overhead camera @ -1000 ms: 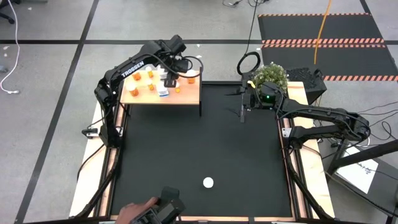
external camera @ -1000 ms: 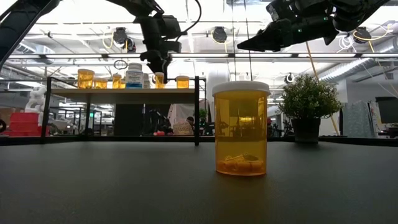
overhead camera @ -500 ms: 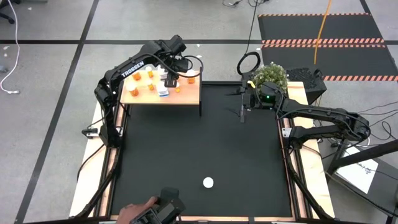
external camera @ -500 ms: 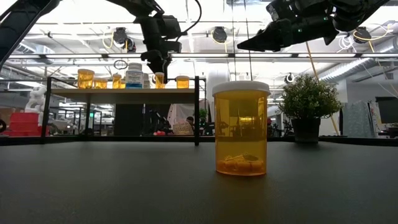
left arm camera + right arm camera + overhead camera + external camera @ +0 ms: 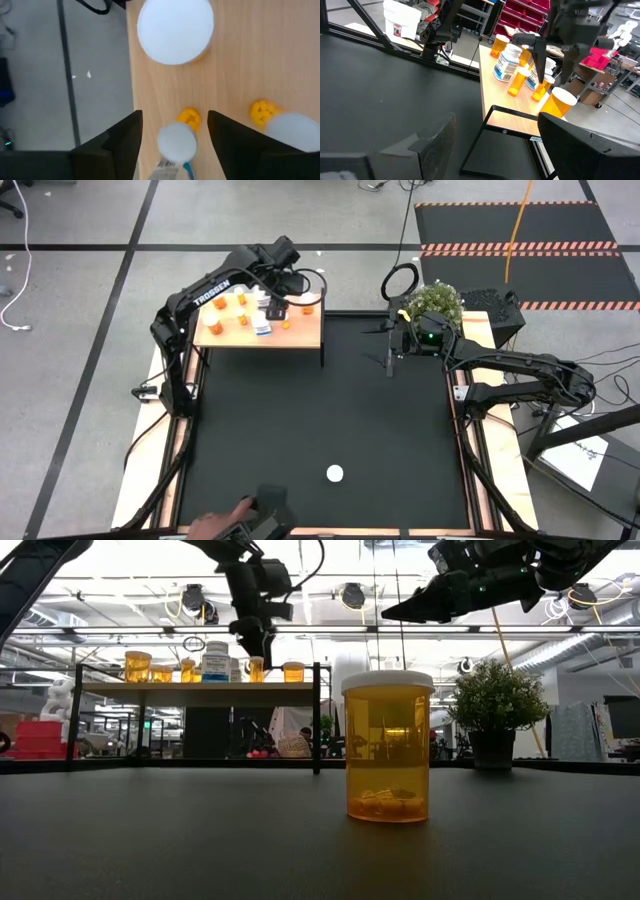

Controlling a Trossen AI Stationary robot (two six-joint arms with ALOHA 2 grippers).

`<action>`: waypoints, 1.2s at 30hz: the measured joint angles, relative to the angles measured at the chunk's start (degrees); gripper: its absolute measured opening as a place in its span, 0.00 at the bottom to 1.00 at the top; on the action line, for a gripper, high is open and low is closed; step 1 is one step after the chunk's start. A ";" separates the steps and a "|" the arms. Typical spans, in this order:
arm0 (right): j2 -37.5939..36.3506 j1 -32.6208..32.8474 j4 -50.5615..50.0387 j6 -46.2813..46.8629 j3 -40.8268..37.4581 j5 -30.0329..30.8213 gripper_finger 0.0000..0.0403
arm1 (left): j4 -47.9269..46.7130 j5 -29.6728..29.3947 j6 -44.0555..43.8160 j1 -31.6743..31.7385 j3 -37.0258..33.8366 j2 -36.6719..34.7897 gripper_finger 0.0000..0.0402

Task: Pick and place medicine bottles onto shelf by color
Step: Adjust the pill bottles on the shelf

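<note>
The light-wood shelf (image 5: 300,332) stands at the far left and carries several medicine bottles, orange with white caps and white with bluish labels (image 5: 215,666). My left gripper (image 5: 174,121) hangs over the shelf, pointing steeply down. It is open, one finger on either side of a small orange bottle (image 5: 177,142) that stands on its base, with a gap on both sides. One more orange bottle (image 5: 388,745) stands upright on the black mat near the front (image 5: 334,473). My right gripper (image 5: 390,352) waits open and level at the far right, with nothing between its fingers (image 5: 497,120).
A potted plant (image 5: 435,302) and a ring light (image 5: 400,280) stand at the far right corner. A person's hand (image 5: 215,523) holds a dark device at the near edge. The black mat (image 5: 330,400) lies between shelf and arms.
My left gripper has opened over the shelf and let go of the small orange bottle, which stays upright where it stood. The arm itself has kept its place.
</note>
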 joint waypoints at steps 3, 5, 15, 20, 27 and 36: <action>-0.01 0.00 0.00 0.00 0.00 -0.01 0.69 | -0.04 -1.98 -1.63 -0.70 0.00 -1.97 0.57; 0.01 0.00 0.00 0.00 0.00 0.01 0.69 | -0.06 -2.48 -3.10 -1.30 0.00 -3.83 0.58; 0.01 0.01 0.02 0.02 0.00 -0.01 0.69 | -6.83 -0.06 -18.96 -6.71 0.00 -16.50 0.58; 0.01 0.04 0.48 0.07 0.00 -0.01 0.69 | -12.96 -1.45 -27.98 -12.63 -1.08 -19.04 0.58; 0.01 0.31 0.51 1.26 0.00 -0.01 0.69 | -7.91 -7.83 -32.94 -18.85 -18.96 -23.34 0.58; 0.01 0.83 0.71 0.76 0.00 0.06 0.69 | 5.15 -14.72 -33.06 -21.09 -37.69 -29.73 0.58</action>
